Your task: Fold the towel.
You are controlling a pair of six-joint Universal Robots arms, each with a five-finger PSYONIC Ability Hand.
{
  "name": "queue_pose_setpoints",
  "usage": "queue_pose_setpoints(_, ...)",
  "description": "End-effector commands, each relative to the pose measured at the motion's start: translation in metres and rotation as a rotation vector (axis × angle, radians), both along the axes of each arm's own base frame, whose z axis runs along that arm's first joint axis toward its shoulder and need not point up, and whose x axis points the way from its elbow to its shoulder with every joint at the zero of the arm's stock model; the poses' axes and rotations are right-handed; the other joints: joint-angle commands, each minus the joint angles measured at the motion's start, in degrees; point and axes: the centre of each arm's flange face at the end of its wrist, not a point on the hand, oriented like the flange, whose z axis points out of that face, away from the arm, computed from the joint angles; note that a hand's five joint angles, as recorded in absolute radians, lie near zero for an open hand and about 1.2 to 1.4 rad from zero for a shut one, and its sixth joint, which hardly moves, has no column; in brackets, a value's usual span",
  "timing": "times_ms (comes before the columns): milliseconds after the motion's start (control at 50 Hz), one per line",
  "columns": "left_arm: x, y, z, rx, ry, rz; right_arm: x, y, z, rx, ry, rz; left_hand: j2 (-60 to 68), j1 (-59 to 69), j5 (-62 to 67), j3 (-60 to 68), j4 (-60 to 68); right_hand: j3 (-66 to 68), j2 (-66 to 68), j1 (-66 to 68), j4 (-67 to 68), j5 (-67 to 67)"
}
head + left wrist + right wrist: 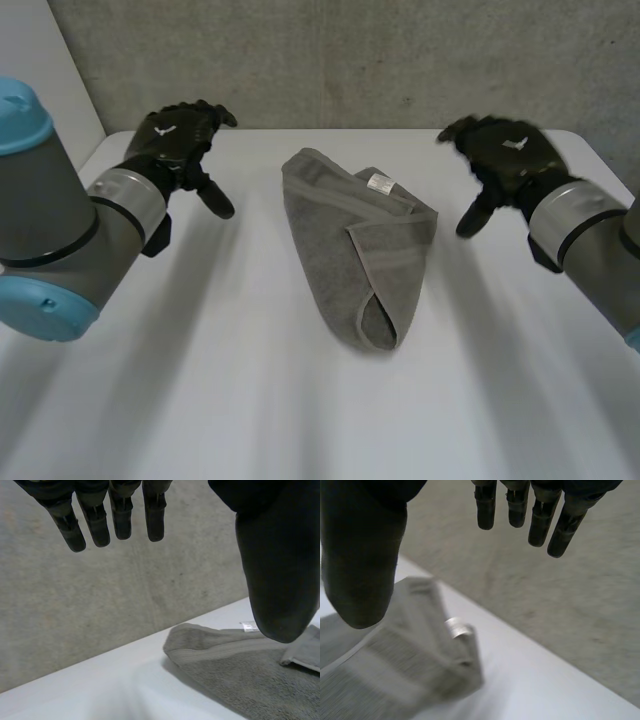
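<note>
White tabletop [250, 400]: towel [360, 250] roughly folded, nothing gripped

Grey towel sits mid-tabletop between left hand [180, 140] and right hand [505, 155], doubled over into a lopsided wedge, label [379, 182] up near its far edge. Both hover well clear, fingers [95, 525] straight and spread, holding nothing. Looks partly done: edges don't line up, so it likely wants squaring or another fold

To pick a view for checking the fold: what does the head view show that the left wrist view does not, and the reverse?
Head view: the right hand and the whole towel, folded, narrow at its near end. Left wrist view: the left hand from its palm side, fingers straight, thumb apart. Both: the towel's far end, its white label, the table, the wall.
</note>
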Motion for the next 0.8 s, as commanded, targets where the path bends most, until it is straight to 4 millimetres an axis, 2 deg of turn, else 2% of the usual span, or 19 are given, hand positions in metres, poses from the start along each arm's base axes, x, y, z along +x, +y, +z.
queue_pose_setpoints(20, -0.022, -0.013, -0.031, 0.028, -0.015, -0.159, 0.018, 0.023, -0.028, 0.057, 0.189, 0.215, -3.5, -4.0, -2.8, -2.9, -3.4, -2.5, -4.3, -4.1, -4.4, -3.6)
queue_pose_setpoints(60, -0.028, -0.014, -0.038, 0.035, -0.024, -0.21, 0.027, 0.032, -0.04, 0.049, 0.25, 0.291, -3.5, -4.0, -2.8, -2.9, -3.4, -2.5, -4.3, -4.1, -4.4, -3.6)
queue_pose_setpoints(80, -0.028, -0.014, -0.039, 0.035, -0.024, -0.211, 0.027, 0.032, -0.04, 0.049, 0.251, 0.291, -3.5, -4.0, -2.8, -2.9, -3.4, -2.5, -4.3, -4.1, -4.4, -3.6)
queue_pose_setpoints(120, -0.043, -0.014, -0.055, 0.044, -0.05, -0.317, 0.032, 0.037, -0.056, 0.063, 0.299, 0.341, -3.5, -4.0, -2.8, -2.9, -3.4, -2.5, -4.3, -4.1, -4.4, -3.6)
queue_pose_setpoints(240, -0.056, -0.013, -0.079, 0.04, -0.116, -0.389, 0.042, 0.048, -0.08, 0.077, 0.377, 0.407, -3.5, -4.0, -2.8, -2.9, -3.4, -2.5, -4.3, -4.1, -4.4, -3.6)
queue_pose_setpoints(280, -0.059, -0.011, -0.084, 0.033, -0.139, -0.403, 0.047, 0.053, -0.095, 0.088, 0.422, 0.444, -3.5, -4.0, -2.8, -2.9, -3.4, -2.5, -4.3, -4.1, -4.4, -3.6)
queue_pose_setpoints(360, -0.065, -0.007, -0.094, 0.017, -0.188, -0.427, 0.047, 0.052, -0.108, 0.09, 0.463, 0.458, -3.5, -4.0, -2.8, -2.9, -3.4, -2.5, -4.3, -4.1, -4.4, -3.6)
queue_pose_setpoints(400, -0.072, -0.001, -0.102, 0.002, -0.228, -0.455, 0.048, 0.051, -0.114, 0.093, 0.48, 0.463, -3.5, -4.0, -2.8, -2.9, -3.4, -2.5, -0.7, -0.4, -4.4, 0.0)
queue_pose_setpoints(440, -0.075, 0.002, -0.104, -0.005, -0.242, -0.467, 0.048, 0.05, -0.121, 0.096, 0.498, 0.471, -3.5, -4.0, -2.8, -2.9, -3.4, -2.5, 10.5, 10.8, -4.4, 11.2)
queue_pose_setpoints(500, -0.079, 0.007, -0.108, -0.011, -0.26, -0.483, 0.048, 0.049, -0.122, 0.093, 0.5, 0.47, -3.3, -3.9, -2.6, -2.9, -3.4, -2.5, 16.1, 16.4, -4.4, 16.8)
queue_pose_setpoints(540, -0.08, 0.009, -0.11, -0.011, -0.266, -0.49, 0.047, 0.049, -0.123, 0.097, 0.504, 0.466, -3.3, -3.9, -2.6, -2.9, -3.4, -2.5, 34.0, 34.3, -4.4, 34.7)
queue_pose_setpoints(560, -0.082, 0.011, -0.111, -0.015, -0.271, -0.496, 0.047, 0.049, -0.123, 0.097, 0.504, 0.466, -3.1, -3.7, -2.5, -2.9, -3.4, -2.5, 34.1, 34.4, -4.4, 34.8)
queue_pose_setpoints(580, -0.082, 0.011, -0.111, -0.015, -0.271, -0.496, 0.045, 0.048, -0.123, 0.102, 0.504, 0.46, -3.1, -3.7, -2.5, -2.9, -3.4, -2.5, 42.9, 43.2, -4.4, 43.6)
queue_pose_setpoints(600, -0.083, 0.012, -0.111, -0.019, -0.275, -0.501, 0.045, 0.048, -0.123, 0.102, 0.504, 0.46, -3.0, -3.5, -2.3, -2.9, -3.4, -2.5, 43.0, 43.3, -4.4, 43.7)
queue_pose_setpoints(640, -0.084, 0.013, -0.112, -0.022, -0.28, -0.505, 0.041, 0.048, -0.118, 0.1, 0.5, 0.449, -2.6, -3.2, -2.0, -2.9, -3.4, -2.5, 65.3, 65.6, -4.4, 66.0)
queue_pose_setpoints(760, -0.088, 0.019, -0.114, -0.054, -0.326, -0.527, 0.025, 0.052, -0.1, 0.089, 0.479, 0.401, -2.5, -3.0, -1.8, -2.9, -3.4, -2.5, 65.7, 65.9, -4.4, 66.4)
queue_pose_setpoints(800, -0.089, 0.021, -0.115, -0.068, -0.344, -0.529, 0.025, 0.052, -0.1, 0.089, 0.479, 0.401, -2.5, -3.0, -1.8, -2.9, -3.4, -2.5, 65.7, 65.9, -4.4, 66.4)
